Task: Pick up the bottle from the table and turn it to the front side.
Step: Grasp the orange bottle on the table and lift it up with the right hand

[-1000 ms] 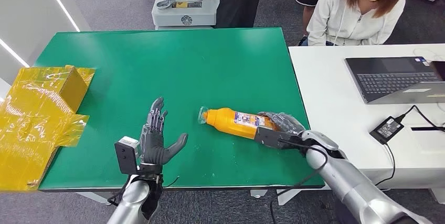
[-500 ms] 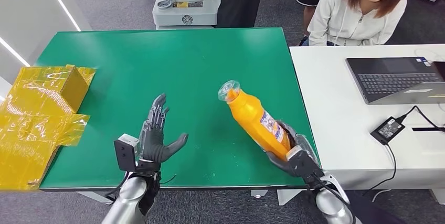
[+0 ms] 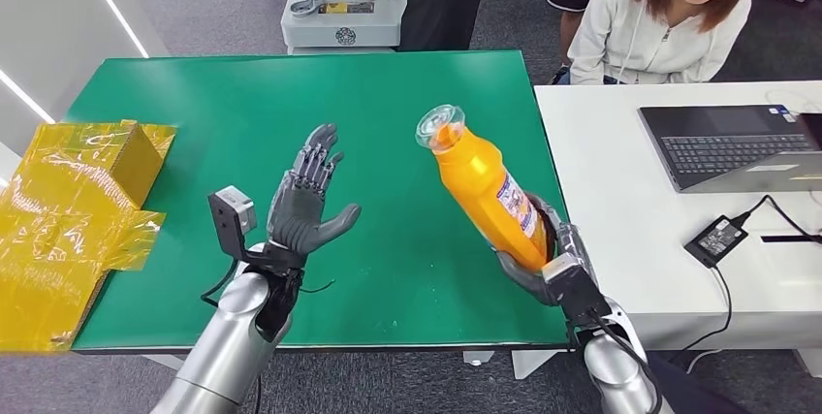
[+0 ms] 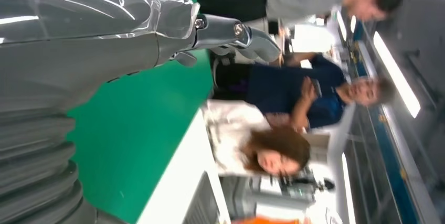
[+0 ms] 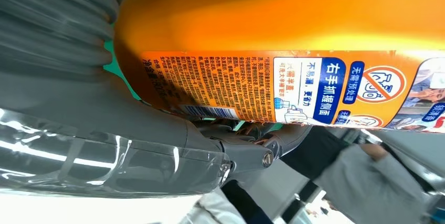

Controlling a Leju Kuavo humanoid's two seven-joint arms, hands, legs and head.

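My right hand grips the orange bottle by its base, lifted off the green desk at 4 o'clock — turning unfinished — left hand open, empty.

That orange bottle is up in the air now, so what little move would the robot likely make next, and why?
Probably a twist of the right robot hand to rotate the orange bottle. It is gripped by its base, lifted off the green table and tilted, cap end up. The right wrist view shows fine print and warning icons, seemingly the back label, so the front may not face forward yet. The left robot hand hovers open, perhaps ready to help.
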